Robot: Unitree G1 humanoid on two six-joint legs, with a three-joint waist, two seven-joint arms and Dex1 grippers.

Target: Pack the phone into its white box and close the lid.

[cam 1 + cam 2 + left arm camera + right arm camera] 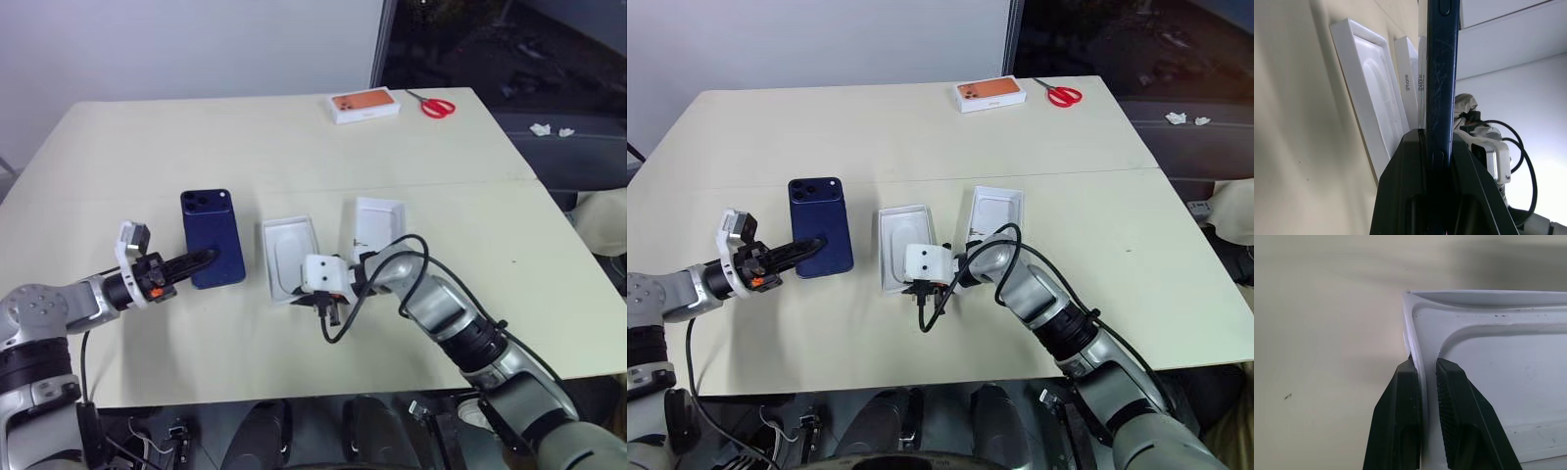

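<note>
The phone (213, 238) is being held flat, camera side up, by the left claw (199, 261), pinched tight across its thickness and kept just above the bench (294, 137), left of the white box (290, 258). In the left wrist view the navy slab is being seen rising straight from between the black fingers (1400, 196).

The white box is lying open in mid-bench, moulded insert facing up. Its near rim is being loosely straddled by the right claw (328, 305), narrow, one finger inside the wall and one outside, as the right wrist view is showing. The lid (378, 221) is resting to the right of the box, plain inside up, with a clear gap between them.

Step in hand, as judged: the box is being steadied while the phone is being readied for insertion. Nothing is packed yet and the lid is off.

Next move is likely calling for the phone to be carried over the recess, laid flat and squared to it, then released. Risk: an edge being caught on the rim.

Also being seen at the far edge: an orange-pictured box (364, 104) and red scissors (436, 105).
</note>
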